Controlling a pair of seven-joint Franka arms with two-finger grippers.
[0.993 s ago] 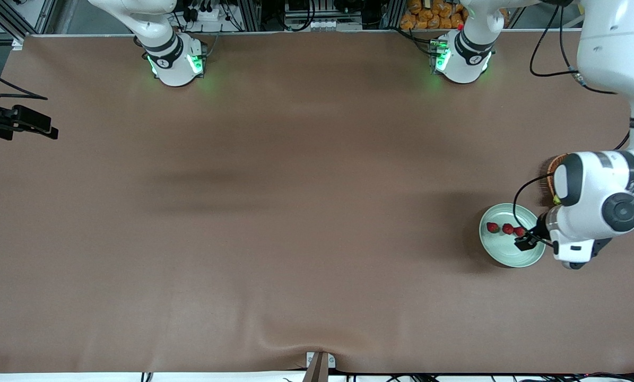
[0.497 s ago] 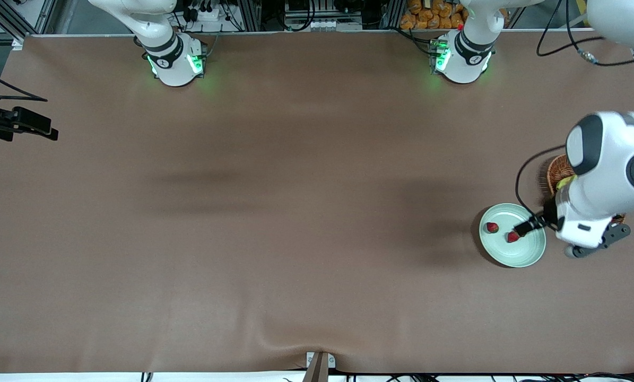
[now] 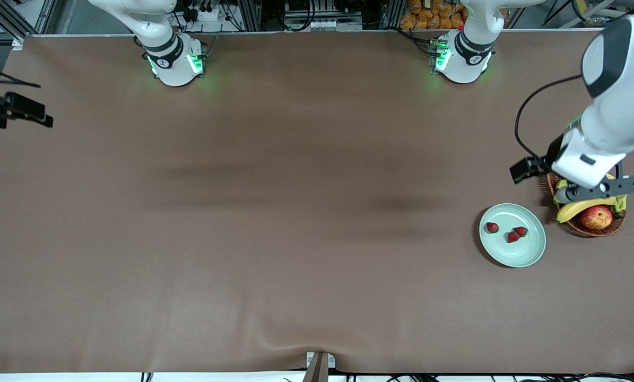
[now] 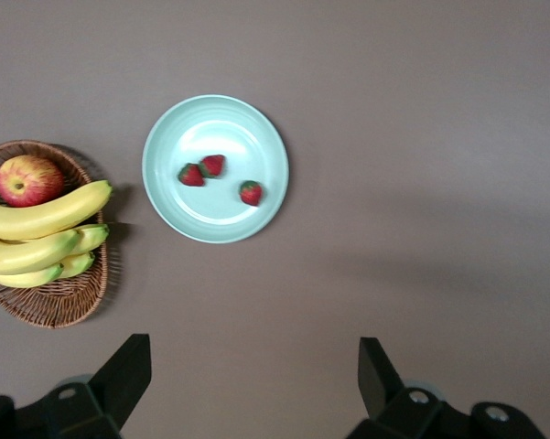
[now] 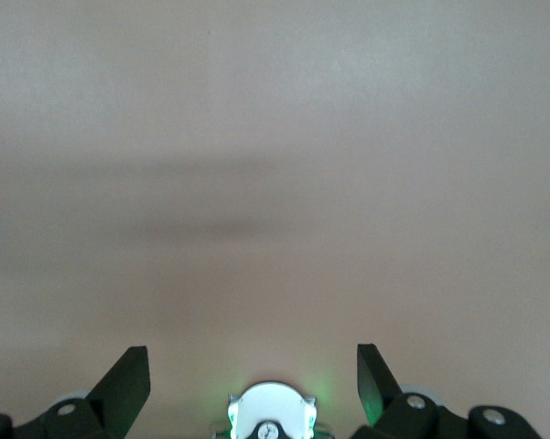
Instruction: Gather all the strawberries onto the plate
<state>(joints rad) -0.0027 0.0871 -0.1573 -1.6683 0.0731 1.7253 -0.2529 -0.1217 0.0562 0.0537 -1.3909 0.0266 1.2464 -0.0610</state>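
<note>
The pale mint-green plate [image 3: 515, 254] lies near the left arm's end of the table. Three strawberries [image 3: 492, 227] [image 3: 513, 237] [image 3: 520, 231] lie in it. In the left wrist view the plate [image 4: 215, 123] holds the same three berries [image 4: 191, 174] [image 4: 213, 165] [image 4: 251, 192]. My left gripper [image 3: 600, 188] is up in the air over bare table beside the wicker basket; it is open and empty [image 4: 253, 384]. My right gripper [image 5: 253, 384] is open and empty, high over bare table, and waits; its hand shows at the edge of the front view [image 3: 14, 109].
A brown wicker basket [image 3: 587, 231] stands beside the plate, toward the left arm's end, with a red-yellow apple [image 3: 596, 216] and bananas [image 3: 574, 209]. It also shows in the left wrist view [image 4: 50, 306]. The right arm's base [image 5: 270, 421] shows under the right gripper.
My left gripper has risen from the plate and drawn back over bare table beside the basket, leaving all three strawberries uncovered in the plate. The right hand shifted slightly.
</note>
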